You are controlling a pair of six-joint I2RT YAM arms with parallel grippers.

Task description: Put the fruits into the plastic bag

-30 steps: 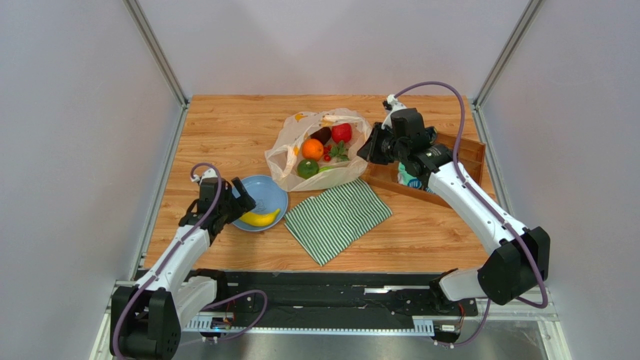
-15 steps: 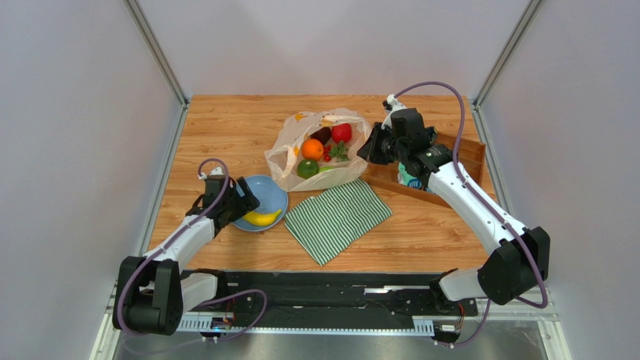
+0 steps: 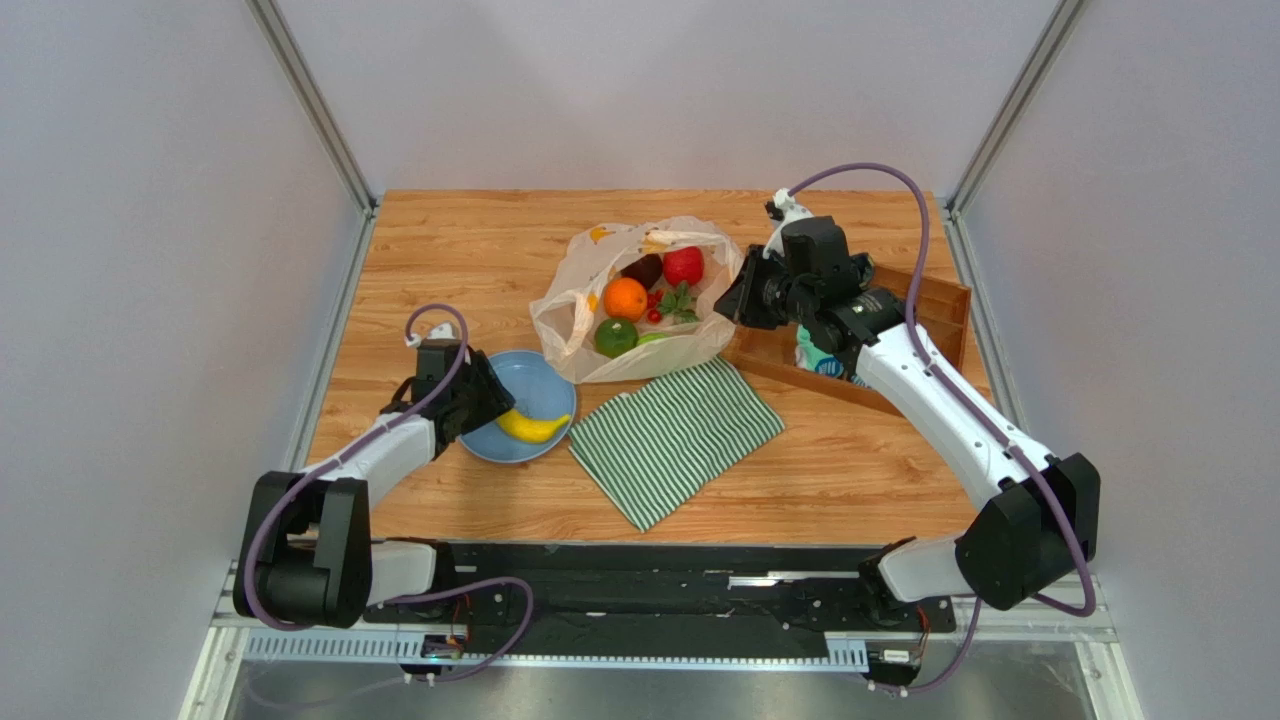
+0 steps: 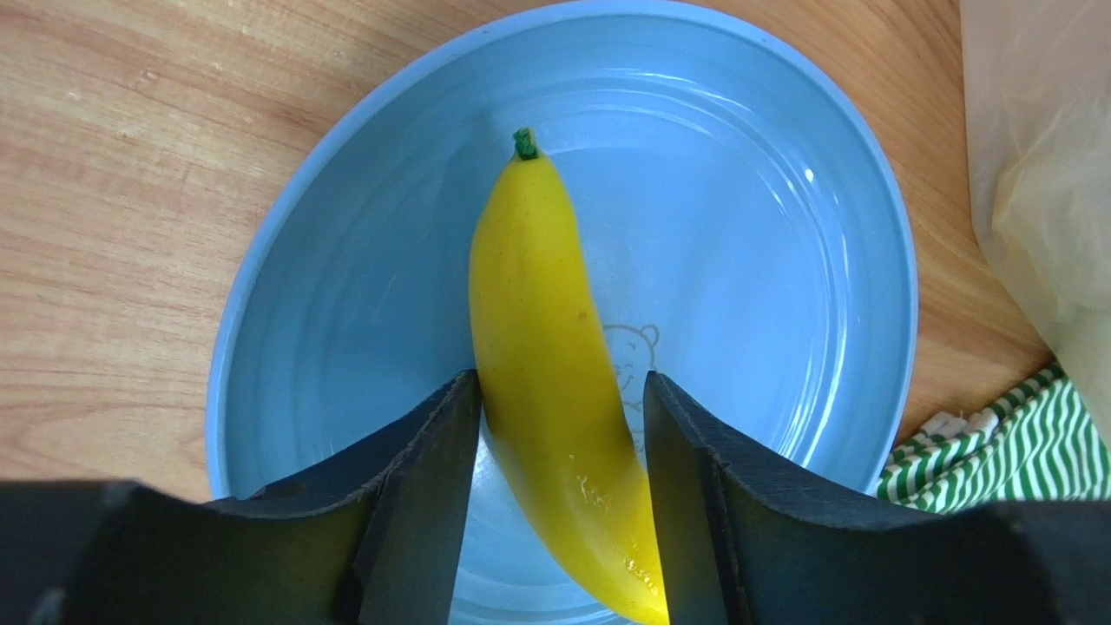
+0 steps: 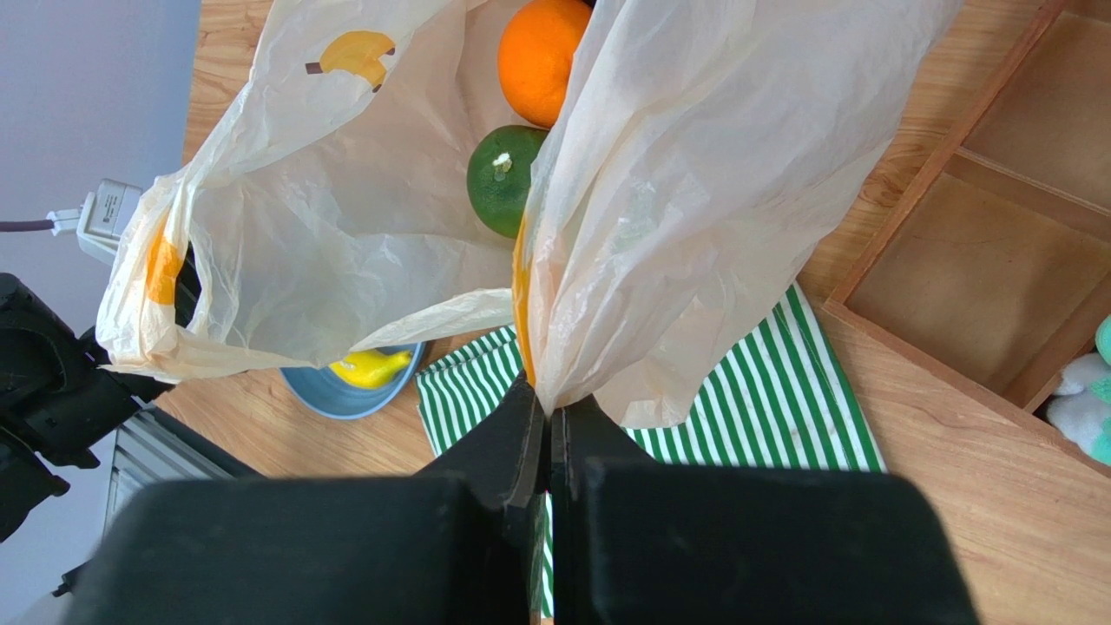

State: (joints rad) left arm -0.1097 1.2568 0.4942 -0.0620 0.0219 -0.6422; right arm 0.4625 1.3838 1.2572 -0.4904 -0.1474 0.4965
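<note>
One fruit not bagged yet: banana [image 4: 541, 287], lying on blue plate [image 4: 783, 261] at near-left of desk [image 4: 131, 195]. My left hand [image 4: 561, 380] is down over its lower half, fingers on both sides. It's still closing, not clamped on it yet, and the banana isn't lifted off the plate. Handling guess: light, firm, glossy skin so prob. slippery. It's curved, so a grip across mid-body suits, not the green stem tip. Plate has a faint bear-face print, no words.

Just beyond is a green-striped cloth [image 4: 1017, 443], not a task item.

Further back is the plastic bag [image 5: 704, 195] w/ orange [image 5: 541, 59], green apple [image 5: 502, 176], red apple [image 3: 684, 266], dark fruit [image 3: 642, 270] and berries [image 3: 657, 312] inside. Film looks thin, floppy, crinkly. Prob. collapses if let go, so take it by the rim. My right hand [image 5: 548, 417] is pinched together on the bag's edge, holding the mouth up. Bag shows yellow banana prints only; no brand or readable txt anywhere. Wooden tray [image 5: 991, 261] sits far right.
</note>
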